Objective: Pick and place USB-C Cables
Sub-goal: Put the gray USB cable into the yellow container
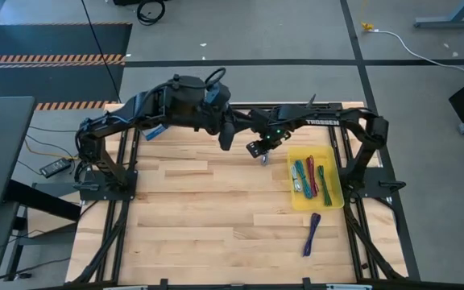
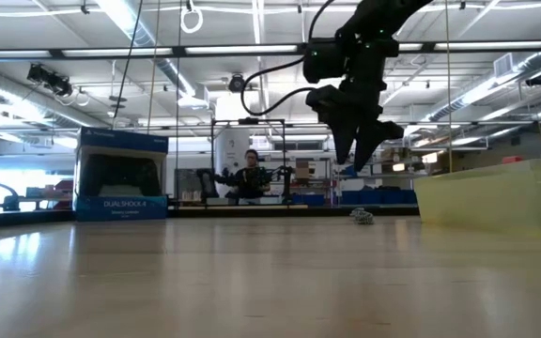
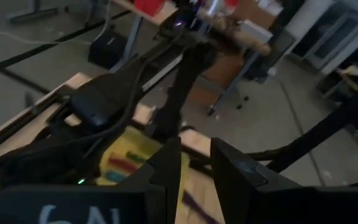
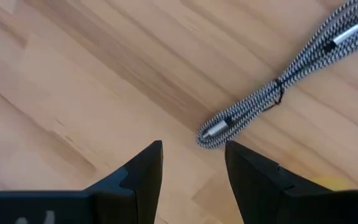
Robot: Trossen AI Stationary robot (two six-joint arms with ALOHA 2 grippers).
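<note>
Right gripper fingers apart, empty, poised above grey cable on bare table beside yellow tray. Cable light, limp, braided; grip at tied middle. Left gripper slightly parted, moving aloft.

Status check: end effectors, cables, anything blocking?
Right end effector open, hovering over the grey cable on the table. Left end effector open, raised, empty. Purple cable outside the yellow tray. Nothing blocking.
</note>
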